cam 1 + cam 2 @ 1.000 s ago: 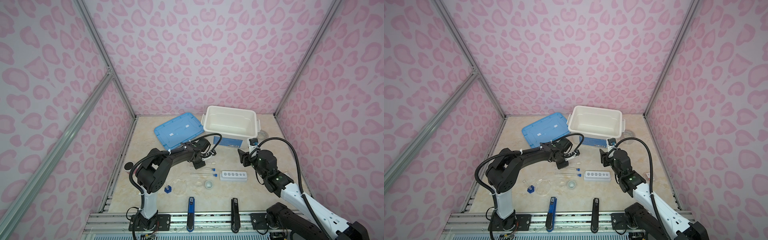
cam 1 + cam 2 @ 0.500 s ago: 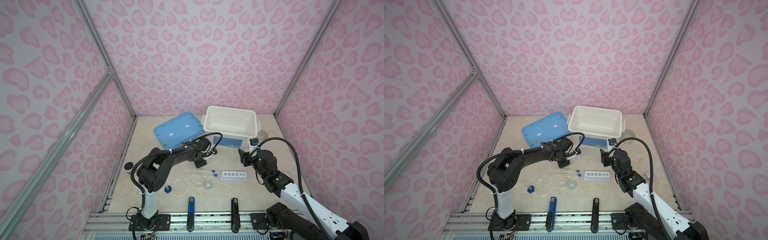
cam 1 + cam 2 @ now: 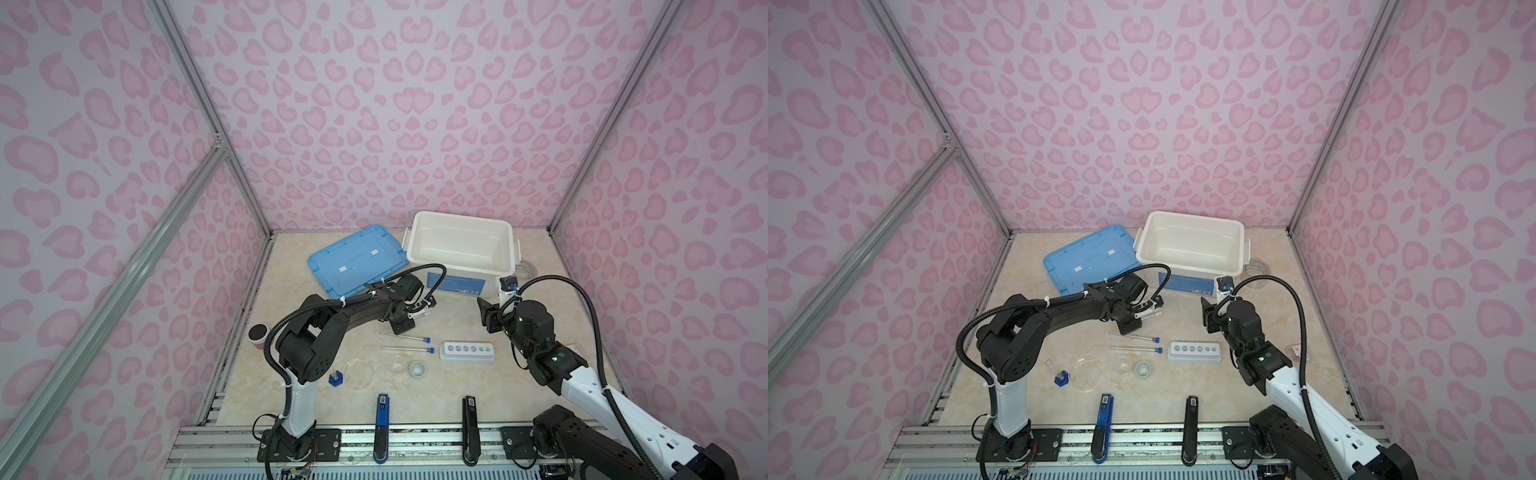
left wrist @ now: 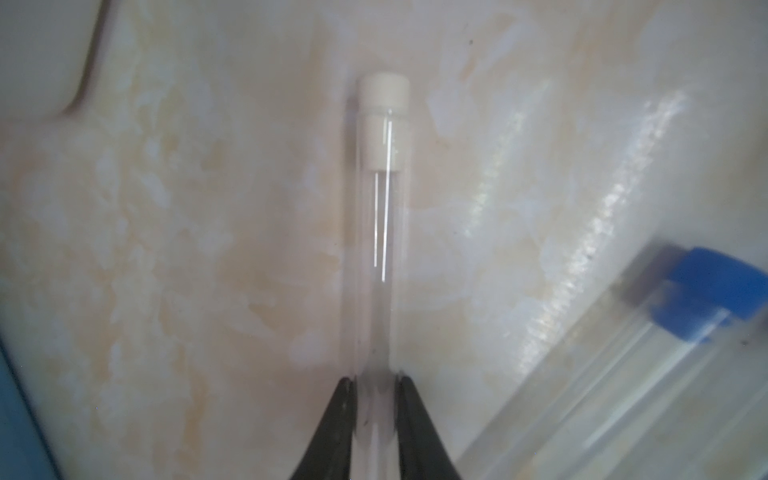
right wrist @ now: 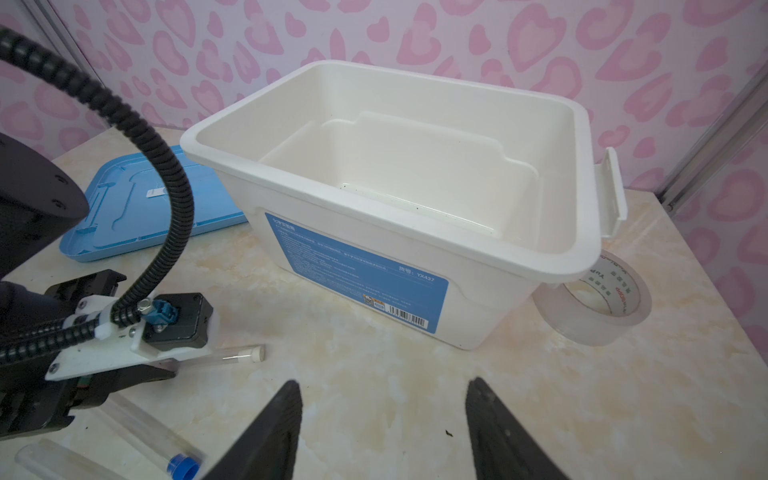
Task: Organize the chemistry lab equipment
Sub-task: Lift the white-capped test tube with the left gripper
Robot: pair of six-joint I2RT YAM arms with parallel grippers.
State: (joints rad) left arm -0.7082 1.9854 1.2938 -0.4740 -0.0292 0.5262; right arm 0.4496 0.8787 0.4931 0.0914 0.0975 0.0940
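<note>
My left gripper is shut on the lower end of a thin clear tube with a white cap, held low over the marble table. In both top views this gripper sits in front of the white bin. Two blue-capped tubes lie side by side just nearer the front. The white six-hole rack stands to their right with its holes bare. My right gripper is open over bare table, right of the left gripper.
A clear round dish, a small white cup and a tiny blue-based cylinder sit near the front. The white bin stands at the back, a blue lid to its left, a tape roll to its right. A pink jar is far left.
The left gripper's fingers have closed onto the white-capped tube and it has shifted slightly toward the bin. The right arm has stayed put.
</note>
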